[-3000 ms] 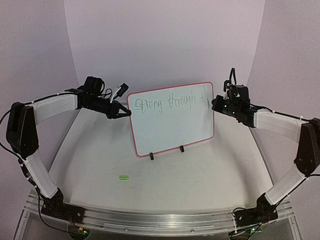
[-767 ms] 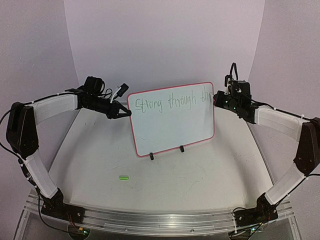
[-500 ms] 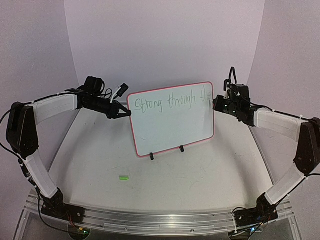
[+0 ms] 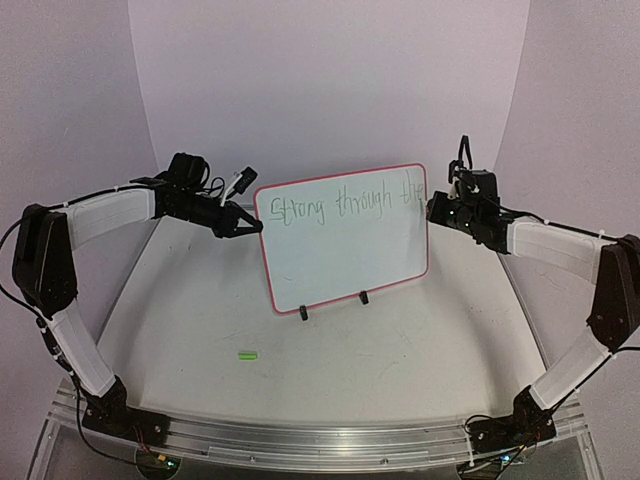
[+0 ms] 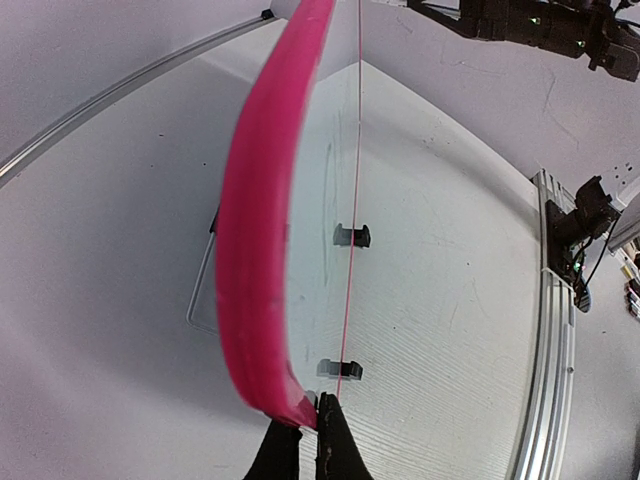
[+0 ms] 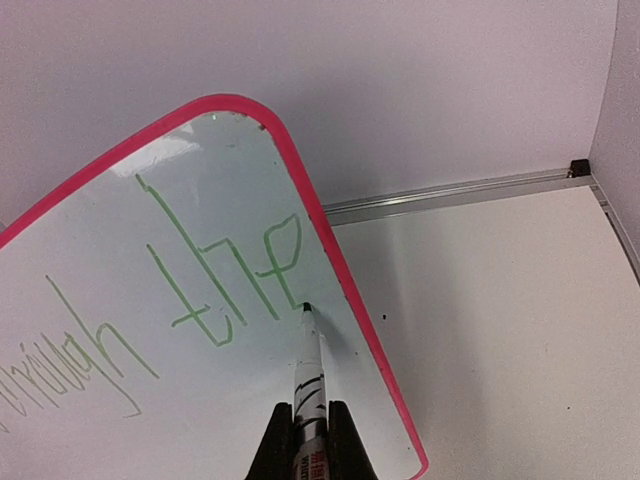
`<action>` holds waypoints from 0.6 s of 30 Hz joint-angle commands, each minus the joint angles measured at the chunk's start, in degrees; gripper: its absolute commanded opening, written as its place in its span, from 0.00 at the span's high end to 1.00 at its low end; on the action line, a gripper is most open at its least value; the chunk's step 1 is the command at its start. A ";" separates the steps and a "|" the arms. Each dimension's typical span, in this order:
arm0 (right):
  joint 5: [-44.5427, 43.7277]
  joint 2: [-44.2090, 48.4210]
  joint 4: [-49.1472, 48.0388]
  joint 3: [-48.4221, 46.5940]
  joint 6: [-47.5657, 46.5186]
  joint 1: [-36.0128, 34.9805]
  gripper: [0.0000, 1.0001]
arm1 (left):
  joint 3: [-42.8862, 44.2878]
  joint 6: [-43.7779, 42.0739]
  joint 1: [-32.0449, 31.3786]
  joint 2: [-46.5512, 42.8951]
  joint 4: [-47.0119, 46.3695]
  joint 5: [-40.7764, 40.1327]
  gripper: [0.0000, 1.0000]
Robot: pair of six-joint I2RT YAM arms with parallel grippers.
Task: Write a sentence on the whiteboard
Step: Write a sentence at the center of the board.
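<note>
The whiteboard (image 4: 345,250) stands upright on its two black clip feet near the middle of the desk (image 4: 400,340). Over the last few seconds the green lettering (image 4: 340,205) along its top has grown. It ended in "th" before and now reads "Strong through the", with the "e" finished right beside the pink frame. The right end effector (image 4: 437,208) is clamped on a marker (image 6: 308,365), whose tip touches the board at the foot of that "e". It sits slightly lower than a moment ago. The left end effector (image 4: 248,222) stays pinched on the frame's upper left edge, steadying the board. The line has reached the board's edge, so the sentence probably has to continue on a new row beneath.
</note>
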State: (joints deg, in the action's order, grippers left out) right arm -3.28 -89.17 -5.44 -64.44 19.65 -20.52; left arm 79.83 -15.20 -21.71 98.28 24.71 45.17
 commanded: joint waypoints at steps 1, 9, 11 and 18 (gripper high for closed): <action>-3.63 -1.60 -0.14 -2.18 0.55 0.26 1.00 | -0.30 -5.04 -1.09 1.66 5.10 -3.57 1.00; -3.81 -1.99 -0.01 -3.05 0.38 0.30 1.00 | -0.26 -4.97 -1.16 1.65 5.08 -3.51 1.00; -3.61 -1.09 -0.01 -2.78 0.42 0.27 1.00 | -0.28 -4.97 -1.19 1.65 5.07 -3.51 1.00; -0.84 7.97 1.82 0.93 1.21 0.26 1.00 | -0.30 -4.84 -1.20 1.55 5.09 -3.55 1.00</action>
State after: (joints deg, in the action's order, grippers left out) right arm -5.61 -88.92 -4.38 -64.74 19.97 -20.49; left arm 79.83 -15.24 -21.75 98.28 24.96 45.33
